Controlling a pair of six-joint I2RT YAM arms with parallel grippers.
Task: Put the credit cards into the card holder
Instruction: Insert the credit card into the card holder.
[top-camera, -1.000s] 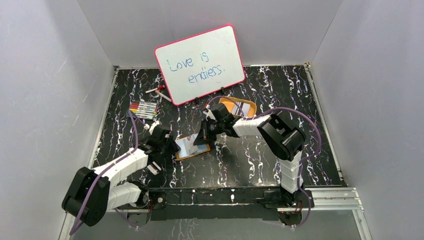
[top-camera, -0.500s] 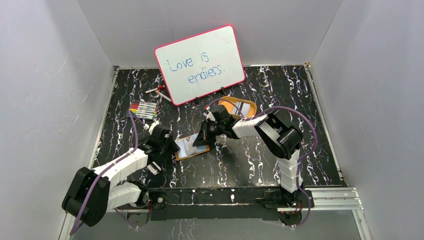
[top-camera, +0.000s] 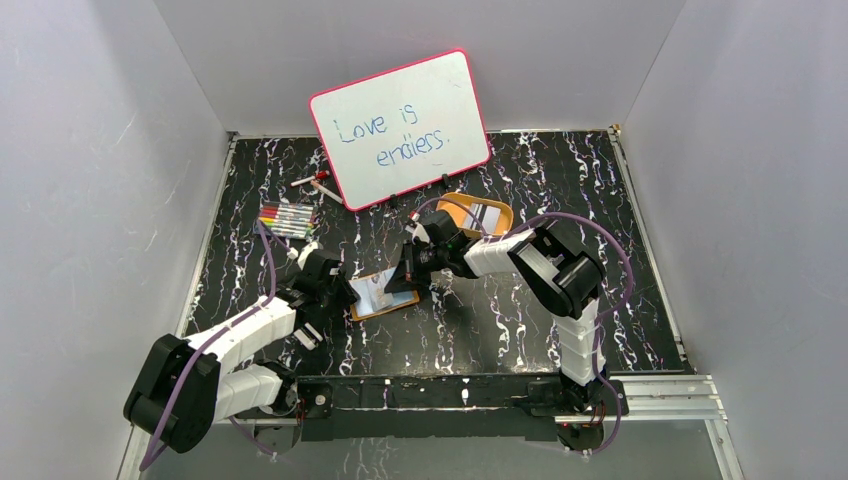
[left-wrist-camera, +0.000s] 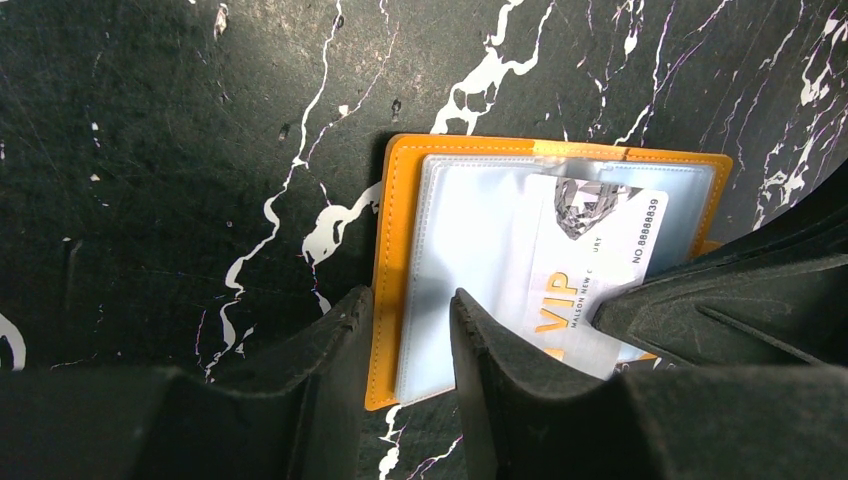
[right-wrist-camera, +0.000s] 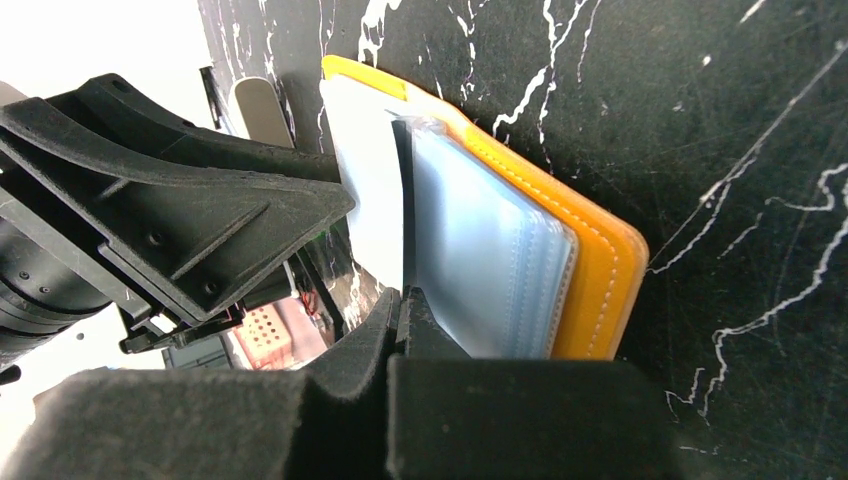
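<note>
The pink-framed whiteboard (top-camera: 400, 128) read "Love is endless." in blue handwriting. The white credit card (left-wrist-camera: 600, 270) bore gold "VIP" and "NO.8888839" (its smaller print stayed illegible).

So the big thing here is the pink-framed whiteboard (top-camera: 400, 128), propped up tilted with "Love is endless." written on it in blue. It stands at the back of a black table (top-camera: 560, 170) with white marble-style veins. Right by the board's lower left corner there are a couple of loose markers (top-camera: 314, 183), one with a red cap. A bit further out from that corner is a neat row of coloured pens (top-camera: 287, 217). Just below the board's lower right corner sits an orange oval tray (top-camera: 452, 204).
</note>
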